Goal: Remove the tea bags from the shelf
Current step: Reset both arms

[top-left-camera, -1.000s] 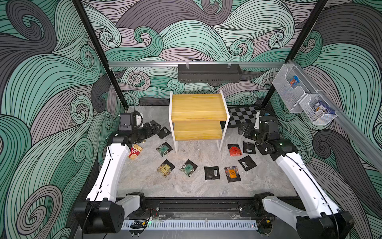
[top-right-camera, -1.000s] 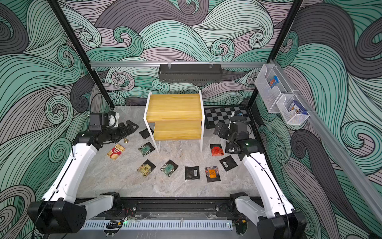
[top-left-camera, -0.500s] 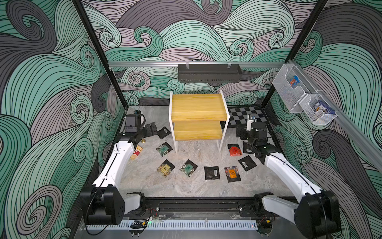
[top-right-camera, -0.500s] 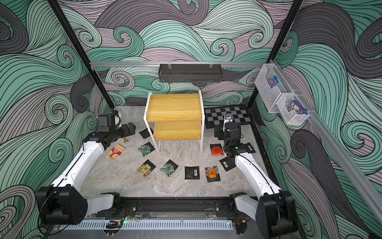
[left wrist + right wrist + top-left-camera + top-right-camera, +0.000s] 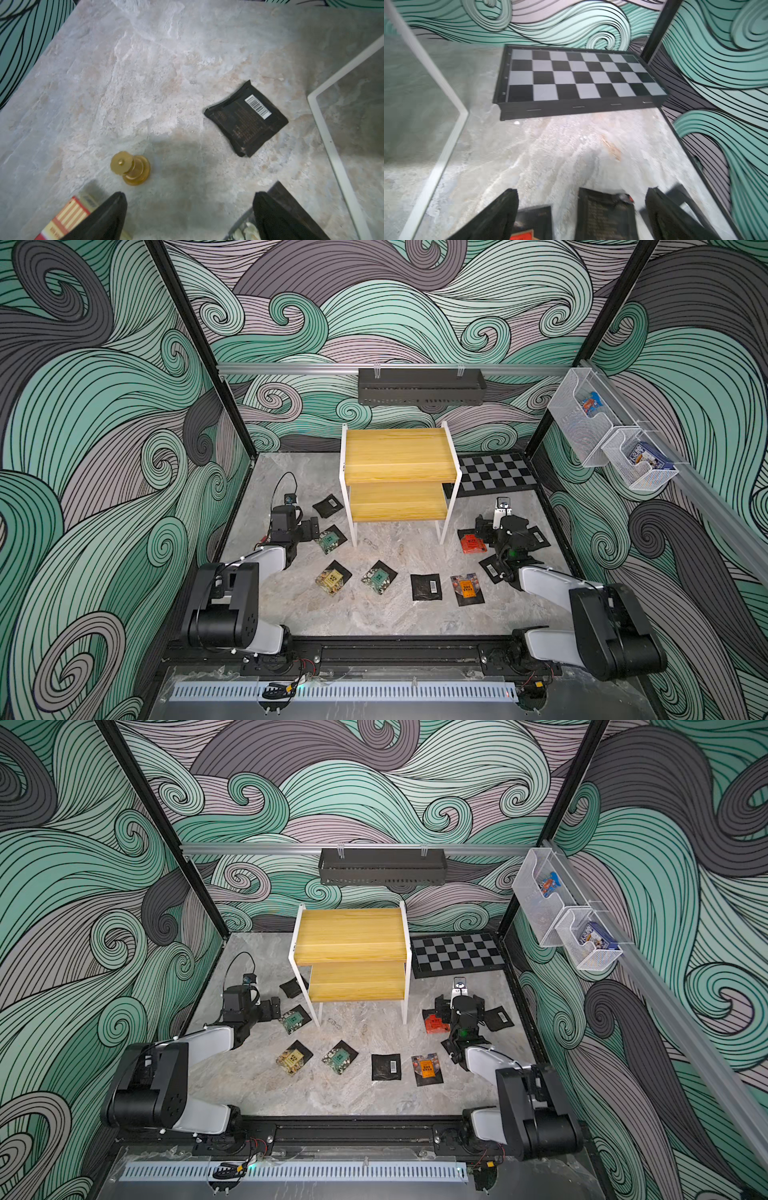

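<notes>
Moved: we're folding back low, away from shelf [image 5: 397, 454].
L gripper [image 5: 187, 199]: hanging spread, empty; tea bag [image 5: 247, 118] lying ahead.
R gripper [image 5: 581, 193]: spread too, empty; tea bags [image 5: 606, 214] lying beneath.
Why: shelf bare, prob. done.

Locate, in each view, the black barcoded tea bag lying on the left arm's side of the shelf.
In a top view: tea bag left of centre, just outside the shelf frame.
In a top view: likewise, by the frame.
Left wrist: mid-picture, frame alongside.
Right wrist: not in it; the frame shows.
Shared landmark: the white shelf frame.
</notes>
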Controlling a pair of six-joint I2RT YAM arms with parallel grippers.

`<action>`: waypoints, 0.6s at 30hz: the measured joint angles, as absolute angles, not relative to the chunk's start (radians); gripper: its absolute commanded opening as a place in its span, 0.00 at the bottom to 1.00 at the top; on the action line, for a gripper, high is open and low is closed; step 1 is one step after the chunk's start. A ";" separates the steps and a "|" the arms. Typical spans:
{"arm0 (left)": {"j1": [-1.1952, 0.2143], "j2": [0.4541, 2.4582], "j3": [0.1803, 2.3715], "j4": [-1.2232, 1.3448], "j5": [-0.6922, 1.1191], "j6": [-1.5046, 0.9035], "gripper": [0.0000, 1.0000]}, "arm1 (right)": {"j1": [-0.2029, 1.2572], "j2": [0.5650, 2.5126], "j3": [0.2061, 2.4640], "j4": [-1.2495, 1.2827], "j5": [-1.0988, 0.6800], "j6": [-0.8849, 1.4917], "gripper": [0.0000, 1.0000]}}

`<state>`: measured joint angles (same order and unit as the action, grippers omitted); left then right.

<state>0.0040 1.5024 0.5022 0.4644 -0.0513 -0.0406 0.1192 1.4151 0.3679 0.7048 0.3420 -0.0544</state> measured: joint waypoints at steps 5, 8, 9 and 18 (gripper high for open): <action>0.004 1.554 0.437 0.659 -0.031 -0.030 0.98 | 0.109 1.554 0.321 0.917 0.261 -0.069 0.99; 0.004 1.573 0.424 0.749 -0.023 -0.029 0.98 | 0.097 1.570 0.321 0.934 0.210 -0.072 0.99; 0.004 1.575 0.424 0.765 -0.021 -0.028 0.98 | 0.090 1.571 0.331 0.937 0.197 -0.072 0.99; 0.004 1.576 0.424 0.845 -0.015 -0.028 0.98 | 0.105 1.567 0.336 1.019 0.200 -0.073 0.99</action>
<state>0.0040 1.5757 0.4236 0.8448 -0.0147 -0.0280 0.1047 1.5673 0.3363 1.0191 0.2001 -0.0734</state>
